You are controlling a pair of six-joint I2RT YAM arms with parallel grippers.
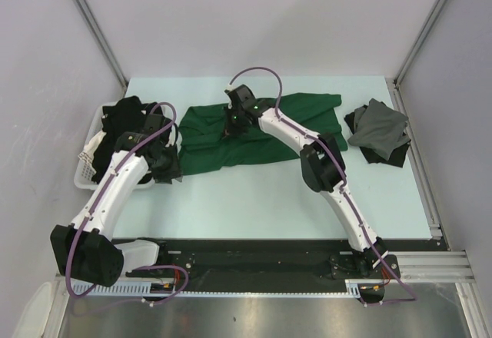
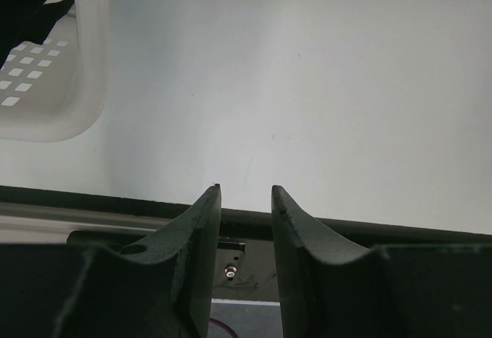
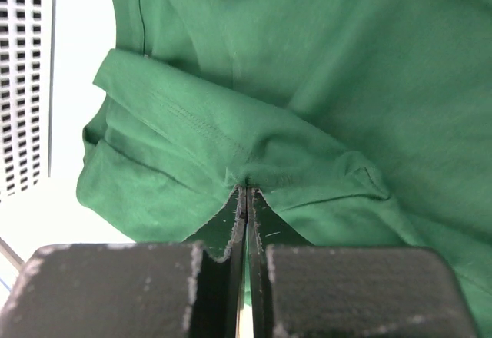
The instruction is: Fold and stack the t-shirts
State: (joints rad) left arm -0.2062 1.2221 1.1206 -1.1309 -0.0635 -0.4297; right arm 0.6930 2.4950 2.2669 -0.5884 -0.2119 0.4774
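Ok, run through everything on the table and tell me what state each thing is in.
green shirt: spread out, unfolded, rumpled.
grey shirt: loosely folded, lying on a black shirt.
black shirts: heaped in the basket, unfolded.
basket: upright, holding clothes.
left tool: partly open, empty, over bare table.
right tool: shut on a fold of the green shirt.

1. a robotics lab test cell rather than a home: plain pale panel walls (image 1: 231,15) framed by bare aluminium posts (image 1: 92,27).
2. two white robot arms, the left arm (image 1: 115,188) and the right arm (image 1: 342,196), are bolted to a black base plate (image 1: 254,261) beside an aluminium rail (image 1: 430,265), at the near edge of a pale counter (image 1: 254,200).
3. purple cables (image 1: 257,69) run exposed along both arms.
4. the homely items, a green t-shirt (image 1: 204,134) and a white slatted basket (image 1: 86,170), sit on that counter.
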